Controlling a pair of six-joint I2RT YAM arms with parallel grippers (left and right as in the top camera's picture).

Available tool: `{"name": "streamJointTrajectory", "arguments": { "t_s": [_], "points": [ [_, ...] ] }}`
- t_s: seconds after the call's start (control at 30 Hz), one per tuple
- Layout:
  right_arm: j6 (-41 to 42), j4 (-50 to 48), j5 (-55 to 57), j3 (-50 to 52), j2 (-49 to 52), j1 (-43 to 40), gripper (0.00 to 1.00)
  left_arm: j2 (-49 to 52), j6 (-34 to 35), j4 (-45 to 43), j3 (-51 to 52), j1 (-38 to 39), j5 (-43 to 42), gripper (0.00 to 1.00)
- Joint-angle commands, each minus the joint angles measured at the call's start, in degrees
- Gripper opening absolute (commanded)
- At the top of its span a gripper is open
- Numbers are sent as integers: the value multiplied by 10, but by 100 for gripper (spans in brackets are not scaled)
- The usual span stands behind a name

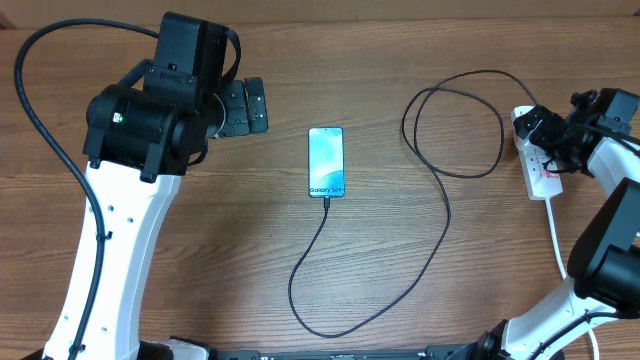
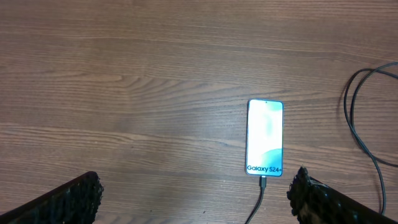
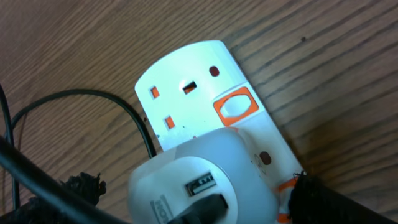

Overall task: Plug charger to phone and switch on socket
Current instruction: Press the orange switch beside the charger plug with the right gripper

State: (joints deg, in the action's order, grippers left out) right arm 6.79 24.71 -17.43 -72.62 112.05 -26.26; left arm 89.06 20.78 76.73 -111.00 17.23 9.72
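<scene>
The phone (image 1: 326, 162) lies face up mid-table, its teal screen lit (image 2: 265, 137). The charger (image 1: 432, 255), a thin black cable, has its tip in the phone's bottom edge (image 2: 263, 183). From there it loops toward the table front and right to the socket (image 1: 543, 172). The socket (image 3: 193, 81) is white with an orange-red switch (image 3: 236, 107). A white adapter (image 3: 186, 168) sits in its middle outlet with the cable's black plug in it. My right gripper (image 3: 199, 199) stands open, straddling the adapter. My left gripper (image 2: 196, 205) hangs open above bare table left of the phone.
A white cord (image 1: 556, 235) runs from the socket toward the front right. The charger's slack forms a double loop (image 1: 455, 125) left of the socket. My left arm (image 1: 120, 210) fills the left side of the table.
</scene>
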Motion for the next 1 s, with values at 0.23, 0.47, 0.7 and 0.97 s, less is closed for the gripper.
{"name": "streamJointTrajectory", "arguments": {
  "t_s": [0.23,0.47,0.7,0.97],
  "points": [
    [3,33,-24,-1,14,7,100,-1,-10,0,-3,0,10,100],
    [-11,28,-50,-1,17,17,100,-1,-10,0,-3,0,10,100],
    [-8,40,-73,-1,32,18,100,-1,-10,0,-3,0,10,100],
    [-9,54,-80,-1,32,18,100,-1,-10,0,-3,0,10,100]
  ]
}}
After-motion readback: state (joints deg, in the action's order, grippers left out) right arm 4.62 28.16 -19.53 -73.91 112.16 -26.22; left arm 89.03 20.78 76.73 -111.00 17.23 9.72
